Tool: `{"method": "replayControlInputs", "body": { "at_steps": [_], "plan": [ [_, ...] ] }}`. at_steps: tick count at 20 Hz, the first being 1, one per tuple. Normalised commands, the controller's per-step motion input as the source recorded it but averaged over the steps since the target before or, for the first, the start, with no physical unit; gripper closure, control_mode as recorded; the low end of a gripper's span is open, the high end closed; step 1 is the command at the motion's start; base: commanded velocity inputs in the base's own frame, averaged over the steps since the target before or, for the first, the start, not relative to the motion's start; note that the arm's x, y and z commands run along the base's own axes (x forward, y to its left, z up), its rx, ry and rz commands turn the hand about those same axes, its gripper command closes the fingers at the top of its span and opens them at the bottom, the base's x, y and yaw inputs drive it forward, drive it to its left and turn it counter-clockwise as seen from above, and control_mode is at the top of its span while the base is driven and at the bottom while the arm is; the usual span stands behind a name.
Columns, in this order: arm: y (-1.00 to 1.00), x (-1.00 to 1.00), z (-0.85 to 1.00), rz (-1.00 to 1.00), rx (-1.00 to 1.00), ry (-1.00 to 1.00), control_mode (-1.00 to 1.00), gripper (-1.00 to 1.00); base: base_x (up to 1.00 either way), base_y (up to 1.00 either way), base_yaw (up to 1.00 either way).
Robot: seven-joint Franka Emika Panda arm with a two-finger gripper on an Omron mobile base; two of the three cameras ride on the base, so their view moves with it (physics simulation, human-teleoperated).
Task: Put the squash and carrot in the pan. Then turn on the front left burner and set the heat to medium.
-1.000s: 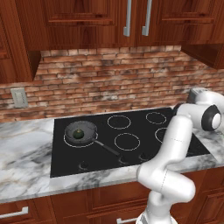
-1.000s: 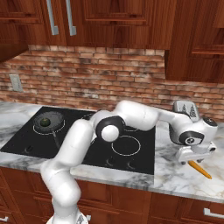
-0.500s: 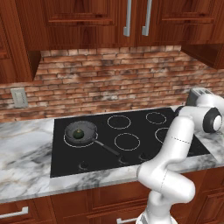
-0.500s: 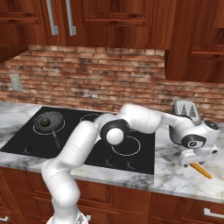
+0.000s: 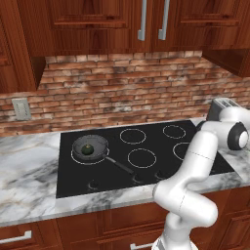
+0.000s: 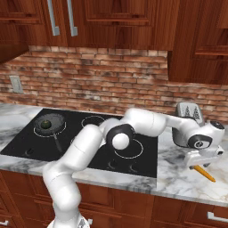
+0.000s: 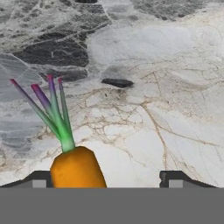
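Pincer (image 7: 105, 179) is released; we see the carrot (image 7: 78, 168) beside its left finger, lying on the marble surface (image 7: 166, 109) near the front edge, bare marble around.

Squash (image 5: 87, 150), small dark green, sits inside the grey pan (image 5: 91, 147) on the front left burner (image 5: 73, 157). Orange carrot (image 6: 204, 173) lies flat on the marble table (image 6: 178, 176), well apart from the pan.

One squash (image 5: 87, 150), one carrot (image 6: 204, 173), one pan (image 5: 90, 146), seemingly.
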Motion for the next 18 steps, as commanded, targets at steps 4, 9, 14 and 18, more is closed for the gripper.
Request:
{"method": "replayControlInputs", "body": {
  "at_steps": [4,9,14,18],
  "plan": [
    [0.0,0.0,-0.14,0.0,0.05,0.09,-1.0,-1.0,0.0,0.0,0.0],
    [0.0,0.0,-0.25,0.0,0.08,0.05,-1.0,1.0,0.0,0.0,0.0],
    [0.0,0.0,-0.07,0.0,0.03,0.0,-1.0,1.0,0.0,0.0,0.0],
    [0.03,-0.13,0.0,0.0,0.0,0.0,-1.0,1.0,0.0,0.0,0.0]
  ]
}}
